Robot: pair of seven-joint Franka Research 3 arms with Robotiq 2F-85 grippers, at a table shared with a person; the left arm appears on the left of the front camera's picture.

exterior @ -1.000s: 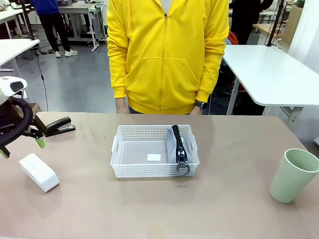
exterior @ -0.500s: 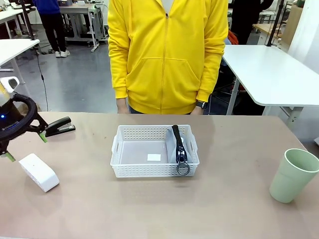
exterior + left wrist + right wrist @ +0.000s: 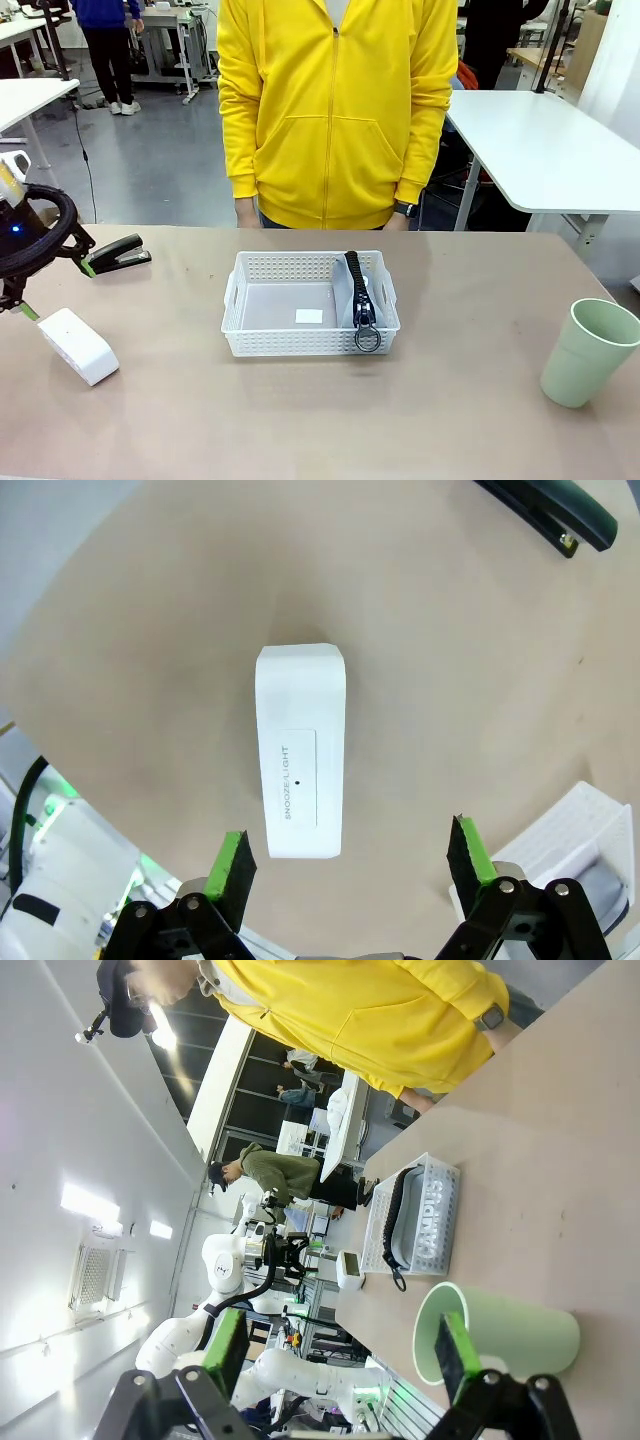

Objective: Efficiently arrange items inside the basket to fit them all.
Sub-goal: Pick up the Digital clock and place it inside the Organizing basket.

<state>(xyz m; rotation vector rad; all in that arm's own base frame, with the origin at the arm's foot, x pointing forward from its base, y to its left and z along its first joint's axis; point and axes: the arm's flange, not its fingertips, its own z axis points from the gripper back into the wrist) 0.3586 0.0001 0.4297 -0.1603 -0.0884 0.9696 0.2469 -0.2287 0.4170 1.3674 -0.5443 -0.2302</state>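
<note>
The left claw (image 3: 350, 860) is spread wide, green pads far apart, gripping nothing. It hangs over the white box (image 3: 300, 750), which lies flat on the surface (image 3: 470, 400) at the robot's left, and it is not touching the box. In the wrist view, the box's near end sits between the two pads, closer to one of them. The black stapler (image 3: 118, 253) lies just beyond the box, apart from it.

The right claw (image 3: 340, 1350) is also spread open and holds nothing. The green cup (image 3: 588, 350) stands upright near the surface's right edge.

The basket (image 3: 300, 263) sits mid-surface in front of a person in yellow. The pouch (image 3: 357, 295) stands on edge inside along the basket's right wall, its ring pull hanging over the near rim.
</note>
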